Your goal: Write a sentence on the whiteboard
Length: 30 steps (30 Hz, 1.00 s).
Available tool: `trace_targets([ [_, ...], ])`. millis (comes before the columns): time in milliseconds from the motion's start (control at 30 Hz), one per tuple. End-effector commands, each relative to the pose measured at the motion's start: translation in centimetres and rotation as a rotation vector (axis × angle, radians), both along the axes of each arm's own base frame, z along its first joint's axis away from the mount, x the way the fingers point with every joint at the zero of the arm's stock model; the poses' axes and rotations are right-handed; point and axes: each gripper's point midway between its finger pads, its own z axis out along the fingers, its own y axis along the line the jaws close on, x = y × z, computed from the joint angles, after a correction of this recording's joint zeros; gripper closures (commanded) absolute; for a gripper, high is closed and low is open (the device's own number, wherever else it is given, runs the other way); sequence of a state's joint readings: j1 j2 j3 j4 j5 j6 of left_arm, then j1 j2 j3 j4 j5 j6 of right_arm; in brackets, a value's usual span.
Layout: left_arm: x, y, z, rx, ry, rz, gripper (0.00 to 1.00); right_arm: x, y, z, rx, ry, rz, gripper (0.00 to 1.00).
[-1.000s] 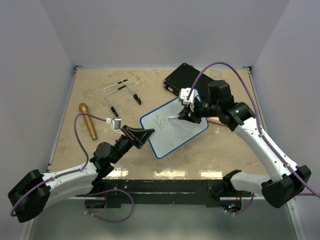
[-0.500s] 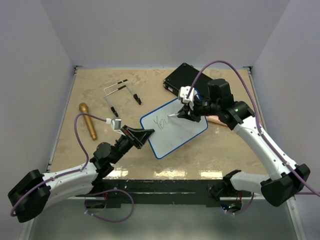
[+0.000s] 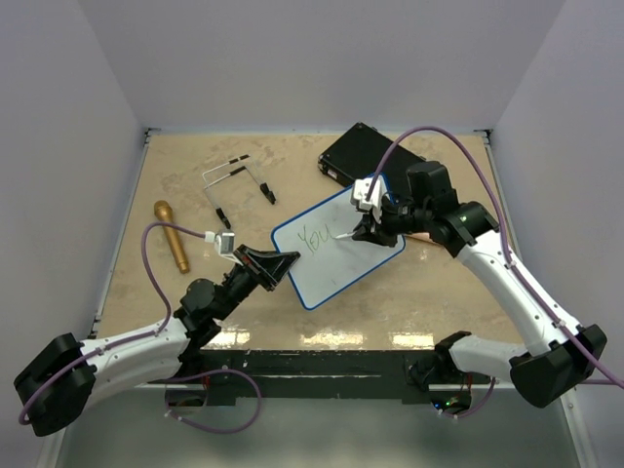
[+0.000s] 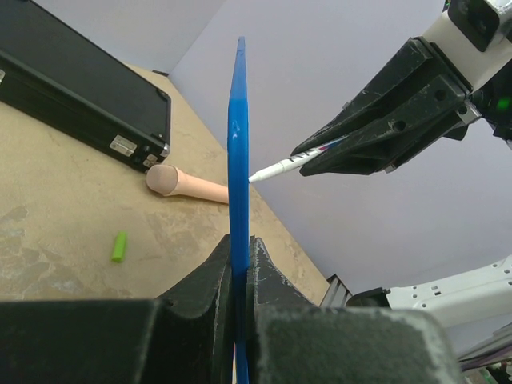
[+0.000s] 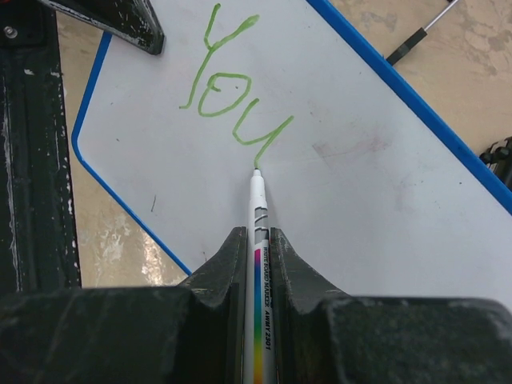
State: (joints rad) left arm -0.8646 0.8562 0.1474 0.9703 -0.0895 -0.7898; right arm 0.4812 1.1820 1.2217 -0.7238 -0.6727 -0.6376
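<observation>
Jaws on the right arm clamp a slim white whiteboard marker (image 5: pixel 258 228), its tip touching the flat white, blue-rimmed whiteboard (image 5: pixel 360 176) at the end of the green handwritten sentence (image 5: pixel 228 96), so far "You". Jaws on the left arm pinch the board's left rim above the tan surface (image 3: pixel 185 185). The board looks thin, stiff, light and slick, so the edge is the place to hold it.

A robotics lab test cell: two arms (image 3: pixel 507 283) bolted to a tan table (image 3: pixel 439 292) boxed by bare white walls (image 3: pixel 312 68).
</observation>
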Motion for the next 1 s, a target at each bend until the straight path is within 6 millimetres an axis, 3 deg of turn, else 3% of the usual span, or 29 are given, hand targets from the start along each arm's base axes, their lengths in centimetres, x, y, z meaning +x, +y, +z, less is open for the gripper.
trace_targets([
  [0, -1.4, 1.5, 6.4, -0.196, -0.152, -0.005, 1.00, -0.4, -0.5, 3.1, 0.035, -0.045, 0.023, 1.00],
  [133, -1.3, 1.4, 5.8, -0.175, -0.142, -0.003, 1.00, -1.2, -0.6, 6.0, 0.092, -0.067, 0.057, 1.00],
  [233, -1.4, 1.5, 5.8, -0.170, -0.145, -0.004, 1.00, -1.7, -0.6, 7.1, 0.119, -0.081, 0.073, 1.00],
  [967, -2.4, 1.3, 6.3, -0.193, -0.172, -0.055, 1.00, -1.2, -1.8, 7.2, 0.174, -0.125, 0.036, 1.00],
])
